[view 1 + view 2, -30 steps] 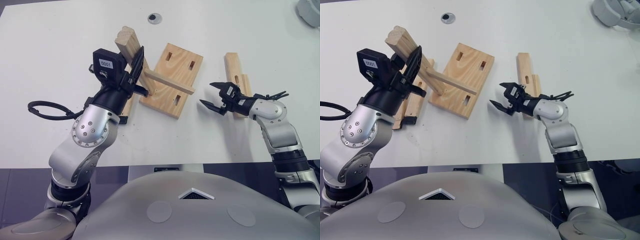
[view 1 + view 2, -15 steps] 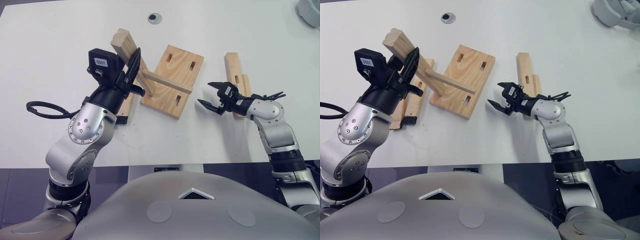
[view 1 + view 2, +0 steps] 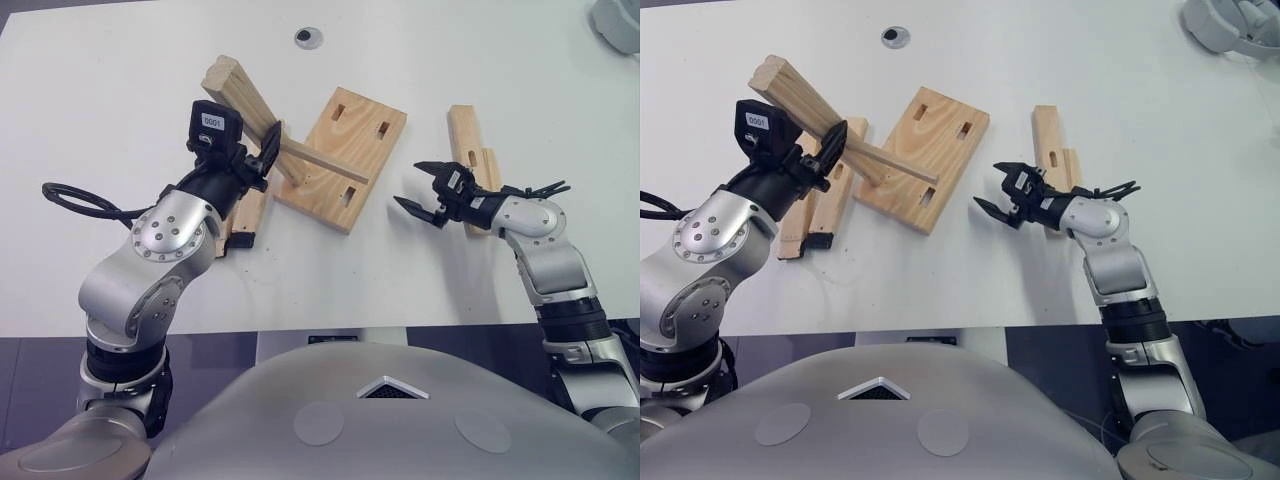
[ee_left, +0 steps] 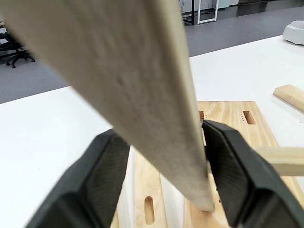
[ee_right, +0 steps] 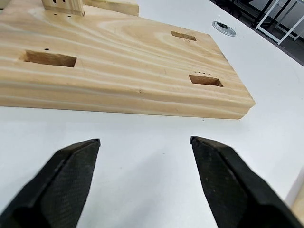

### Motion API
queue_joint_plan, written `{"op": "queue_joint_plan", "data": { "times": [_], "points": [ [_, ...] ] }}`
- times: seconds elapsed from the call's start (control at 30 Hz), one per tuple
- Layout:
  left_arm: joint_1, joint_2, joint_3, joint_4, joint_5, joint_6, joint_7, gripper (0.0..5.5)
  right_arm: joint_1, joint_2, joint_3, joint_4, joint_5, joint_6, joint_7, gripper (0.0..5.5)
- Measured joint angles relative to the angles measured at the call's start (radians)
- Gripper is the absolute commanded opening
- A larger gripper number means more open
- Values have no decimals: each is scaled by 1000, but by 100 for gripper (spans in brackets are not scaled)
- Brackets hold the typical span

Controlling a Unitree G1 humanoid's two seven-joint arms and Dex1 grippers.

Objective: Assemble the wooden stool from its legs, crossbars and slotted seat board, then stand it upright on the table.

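Here, the left gripper (image 3: 268,155) clamps a tilted wooden leg (image 3: 238,88) (its crossbar (image 3: 325,163) reaches over the seat board (image 3: 368,120)). The right gripper (image 3: 410,185) hovers partly open near that board.

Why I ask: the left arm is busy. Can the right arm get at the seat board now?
Probably yes: the right gripper hangs open beside the seat board, fingers facing its near edge, with only bare table between them.
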Motion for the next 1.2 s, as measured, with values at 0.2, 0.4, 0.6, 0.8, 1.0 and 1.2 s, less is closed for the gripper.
{"op": "queue_joint_plan", "data": {
  "times": [0.2, 0.4, 0.6, 0.8, 1.0, 1.2],
  "points": [
    [-67, -73, 38, 13, -1, 61, 1, 419, 0, 1, 7, -1, 0, 0, -3, 356],
    [-140, -117, 118, 10, -13, 61, -34, 532, 2, 8, 22, -2, 0, 0, -11, 356],
    [-185, -140, 326, 36, -229, 23, -174, 537, 22, 21, 24, -19, 1, 4, -32, 356],
    [-51, 41, 604, 149, -542, 3, -537, 537, 50, 28, 21, -38, 1, 27, -67, 356],
    [138, 275, 415, 294, -139, -212, -807, 537, 47, 28, 16, -41, 1, 32, -74, 356],
    [13, 221, 28, 472, 299, -456, -712, 537, -2, 22, 16, -3, -3, 31, -72, 356]
  ]
}}
